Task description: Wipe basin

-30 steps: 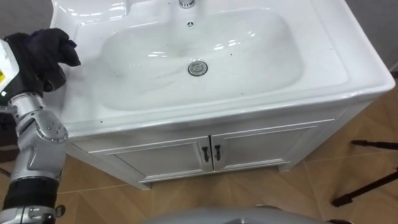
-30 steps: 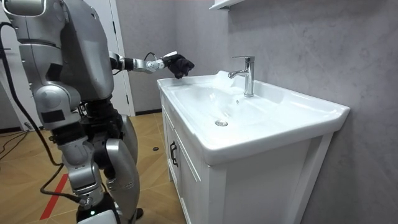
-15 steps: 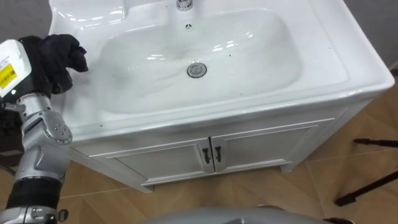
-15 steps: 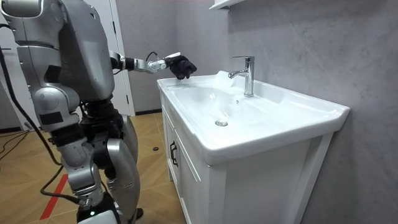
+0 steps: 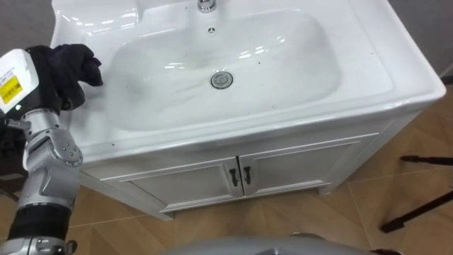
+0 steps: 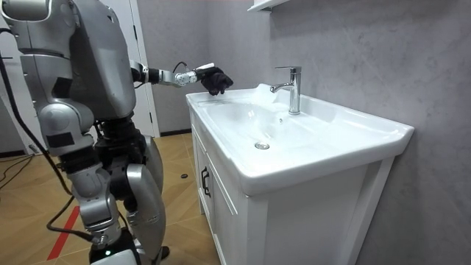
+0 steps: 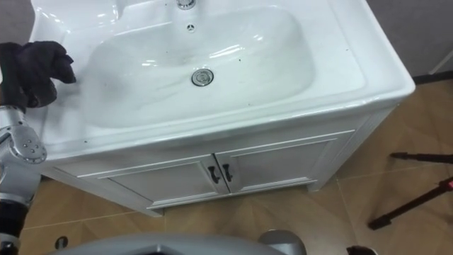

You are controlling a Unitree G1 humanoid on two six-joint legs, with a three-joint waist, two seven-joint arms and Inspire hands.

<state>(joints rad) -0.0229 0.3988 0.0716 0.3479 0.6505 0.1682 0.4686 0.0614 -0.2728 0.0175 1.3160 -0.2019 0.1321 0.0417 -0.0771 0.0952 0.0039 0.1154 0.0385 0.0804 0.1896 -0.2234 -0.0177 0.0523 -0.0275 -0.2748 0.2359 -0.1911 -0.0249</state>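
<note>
The robot stands before the white basin [image 5: 396, 83]. Its left hand [image 5: 44, 76] is clenched round a bunched black cloth [image 5: 79, 57], held at the basin's left rim and well left of the drain [image 5: 221, 80]. Whether the cloth touches the rim cannot be told. A chrome faucet [image 6: 294, 88] rises at the basin's back edge. A yellow label [image 5: 10, 86] behind the hand bears print too small to read.

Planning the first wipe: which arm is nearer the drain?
Left: left hand, clutching the cloth, hovers at the basin's rim left of the drain; right arm hangs beside the body.
</note>
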